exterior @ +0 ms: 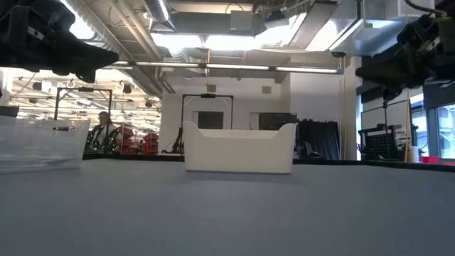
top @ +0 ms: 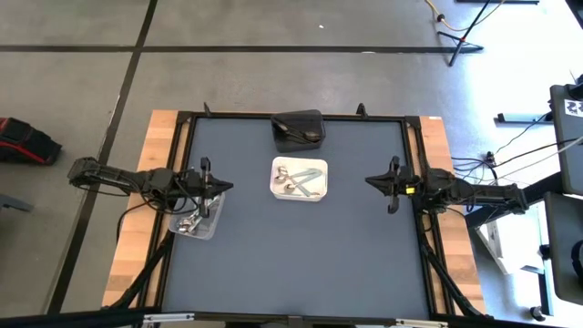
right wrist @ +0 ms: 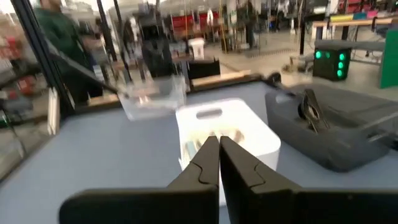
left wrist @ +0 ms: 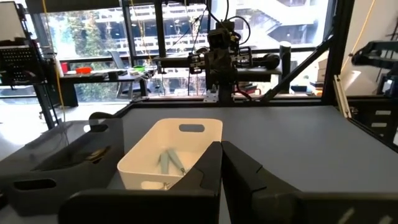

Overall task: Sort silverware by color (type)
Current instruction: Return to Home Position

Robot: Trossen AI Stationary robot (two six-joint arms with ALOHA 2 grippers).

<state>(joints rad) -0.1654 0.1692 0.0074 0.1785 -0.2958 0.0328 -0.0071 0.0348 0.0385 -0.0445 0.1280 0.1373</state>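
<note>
Spoons with pale blue-green handles lie in the white tray [top: 315, 193] near the table's middle, and they show faintly in the left wrist view [left wrist: 169, 162]. Darker spoons [top: 303, 137] lie in the black tray [top: 284, 121] at the far edge, and show in the right wrist view [right wrist: 313, 111]. More spoons [top: 191, 223] sit in the clear container [top: 214, 219] at the left. My left gripper [top: 228, 187] is shut and hovers over the clear container's far end. My right gripper [top: 369, 181] is also shut and hovers to the right of the white tray. Neither holds anything.
The white tray [exterior: 238, 148] and the clear container [exterior: 39, 146] stand on the grey mat, with both arms raised above them. The table's raised black frame [top: 414, 123] runs around the mat. People [exterior: 104, 128] show in the room beyond.
</note>
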